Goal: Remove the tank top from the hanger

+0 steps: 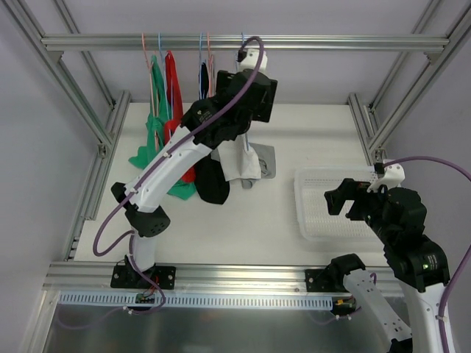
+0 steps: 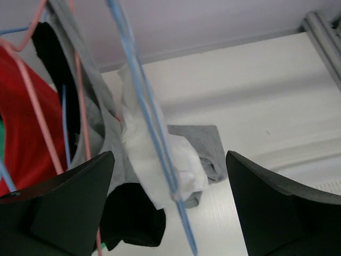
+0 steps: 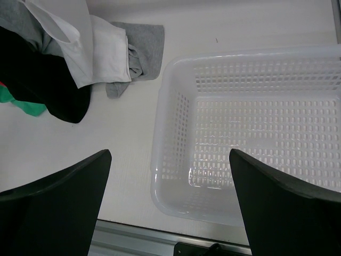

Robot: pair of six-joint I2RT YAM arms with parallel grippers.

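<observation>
Nothing legible anywhere right now: no lettering, labels, brands or numbers to make out in any of the three views.

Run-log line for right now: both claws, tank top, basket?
left claw: open, facing blue hanger, no grip | right claw: open, over basket | white tank top: on hanger | basket: empty
</observation>
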